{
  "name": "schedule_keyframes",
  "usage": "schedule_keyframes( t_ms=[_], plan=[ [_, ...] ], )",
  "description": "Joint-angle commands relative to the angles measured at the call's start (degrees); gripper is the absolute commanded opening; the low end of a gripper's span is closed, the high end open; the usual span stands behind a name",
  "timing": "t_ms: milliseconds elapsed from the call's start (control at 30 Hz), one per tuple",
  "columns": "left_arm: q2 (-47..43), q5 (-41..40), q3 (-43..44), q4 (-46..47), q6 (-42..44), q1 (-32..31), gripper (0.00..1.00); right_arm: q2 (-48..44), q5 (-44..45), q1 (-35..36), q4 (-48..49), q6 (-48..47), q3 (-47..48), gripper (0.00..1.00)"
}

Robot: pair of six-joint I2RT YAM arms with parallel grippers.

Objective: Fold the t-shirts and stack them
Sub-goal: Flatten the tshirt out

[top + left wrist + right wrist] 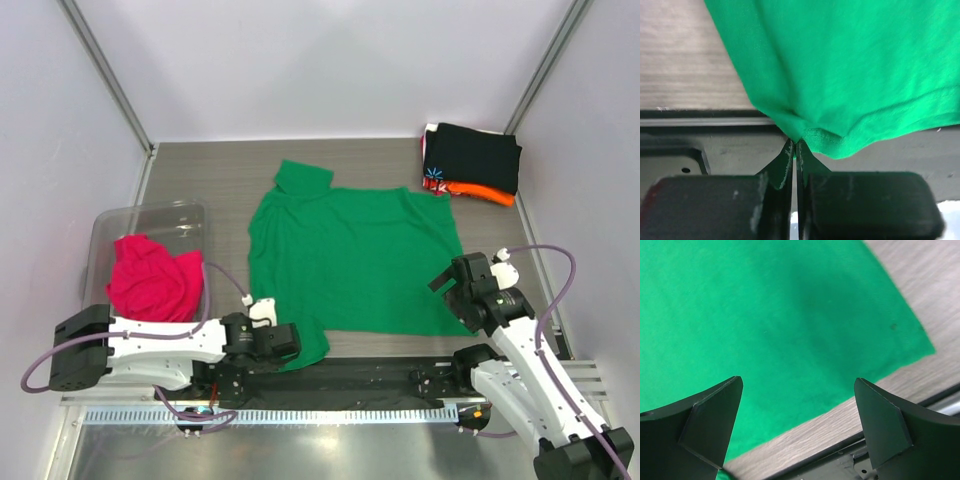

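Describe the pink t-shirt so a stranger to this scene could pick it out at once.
Start at the grey table and go to its left edge, where a clear plastic bin sits. The magenta-pink t-shirt lies crumpled inside it. It is the only shirt in a container: the green t-shirt is spread flat mid-table and the folded stack sits in the far right corner.

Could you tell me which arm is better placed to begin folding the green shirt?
Probably left. The left gripper is shut on the near-left edge of the green shirt, ready to lift it over. The right gripper is open above the near-right corner, gripping nothing.
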Motion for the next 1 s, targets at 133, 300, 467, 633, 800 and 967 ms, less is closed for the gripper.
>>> schedule_keyframes(
  t_ms=[133, 300, 467, 633, 800, 967],
  plan=[
    [-1.16, -10.21, 4.91, -2.1, 2.15, 0.92, 0.0, 4.12, 8.75, -0.18, -2.16, 10.55, 1.22, 1.0],
    [-2.66, -10.74, 5.27, -1.05, 3.12, 3.2, 0.0, 9.66, 4.02, -0.09, 5.71, 9.77, -2.54, 0.96],
    [-3.45, -10.3, 3.96, 0.27, 3.21, 3.64, 0.0, 13.52, 2.77, -0.18, 17.6, 4.07, -6.51, 0.89],
    [-4.42, -10.04, 2.37, 1.59, 3.39, 3.91, 0.0, 21.78, 1.73, -1.14, 27.44, -1.47, -5.55, 0.86],
    [-4.68, -9.25, 1.58, 2.73, 4.7, 5.14, 0.0, 35.92, -3.02, -2.37, 38.35, -14.7, 1.81, 0.84],
    [-4.42, -8.63, 1.23, 4.22, 5.76, 5.67, 0.0, 38.95, 0.12, -2.55, 27.66, -21.17, 12.29, 0.84]
  ],
)
